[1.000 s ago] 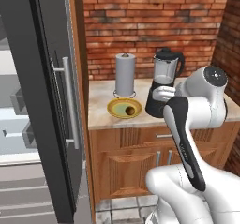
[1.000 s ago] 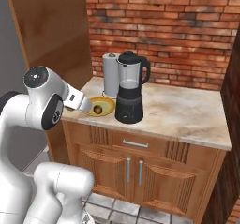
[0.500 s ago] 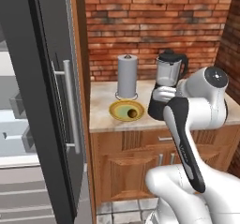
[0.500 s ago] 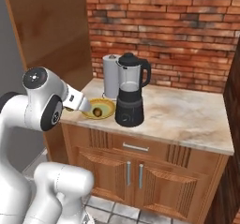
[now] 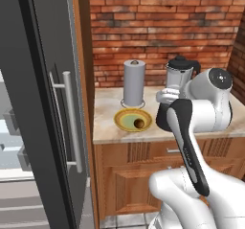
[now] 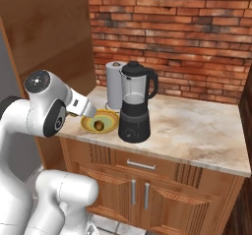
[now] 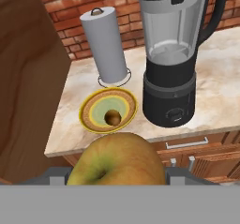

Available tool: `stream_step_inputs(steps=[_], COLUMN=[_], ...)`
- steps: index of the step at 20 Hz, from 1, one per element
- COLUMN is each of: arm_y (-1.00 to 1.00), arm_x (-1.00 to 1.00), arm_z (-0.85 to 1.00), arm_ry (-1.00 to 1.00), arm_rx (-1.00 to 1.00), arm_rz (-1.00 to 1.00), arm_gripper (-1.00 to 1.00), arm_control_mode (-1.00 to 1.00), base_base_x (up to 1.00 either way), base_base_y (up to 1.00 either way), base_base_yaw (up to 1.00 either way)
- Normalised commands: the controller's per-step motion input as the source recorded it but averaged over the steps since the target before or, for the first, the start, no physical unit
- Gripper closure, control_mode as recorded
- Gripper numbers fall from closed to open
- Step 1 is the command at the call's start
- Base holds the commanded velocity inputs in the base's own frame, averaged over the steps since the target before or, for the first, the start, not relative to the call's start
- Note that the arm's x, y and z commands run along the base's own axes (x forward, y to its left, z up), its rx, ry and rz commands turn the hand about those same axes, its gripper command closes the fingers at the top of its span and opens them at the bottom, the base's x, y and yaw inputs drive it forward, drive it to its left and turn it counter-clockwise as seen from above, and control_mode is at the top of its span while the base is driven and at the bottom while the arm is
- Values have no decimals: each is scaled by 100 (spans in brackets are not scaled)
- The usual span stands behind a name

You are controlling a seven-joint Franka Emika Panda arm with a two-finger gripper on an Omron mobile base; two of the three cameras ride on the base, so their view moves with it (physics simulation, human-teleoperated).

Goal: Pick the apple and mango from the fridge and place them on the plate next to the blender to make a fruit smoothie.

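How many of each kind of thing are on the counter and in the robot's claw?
blender: 1
plate: 1
grey roll: 1
small brown ball on the plate: 1
yellow-green apple held in the claw: 1
Total: 5

Grey upright cylinder roll (image 5: pixel 134 83) stands on a wire ring base at the back of the counter (image 5: pixel 107 130), near the red brick wall (image 5: pixel 158 27). Counter top is beige marble over wooden cabinets (image 6: pixel 142 194) with silver bar handles (image 6: pixel 133 191) on the doors and one drawer pull above. Tall wooden side panel (image 7: pixel 28 92) borders the counter's edge.
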Motion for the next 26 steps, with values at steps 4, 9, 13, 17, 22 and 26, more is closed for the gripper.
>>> stream_step_inputs(steps=[4,9,13,17,22,26], arm_y=[4,15,31,8,0,0], arm_x=[11,43,45,47,43,42], arm_z=[0,-4,-44,-59,-66,-47], arm_ry=[1,12,33,27,12,0], arm_rx=[0,-2,-2,0,0,0], arm_rz=[0,0,0,0,0,0], arm_gripper=[100,100,100,100,100,100], arm_control_mode=[-100,-100,-100,-100,-100,-100], base_base_x=[25,0,0,0,0,0], base_base_y=[13,0,0,0,0,0], base_base_yaw=[2,0,0,0,0,0])
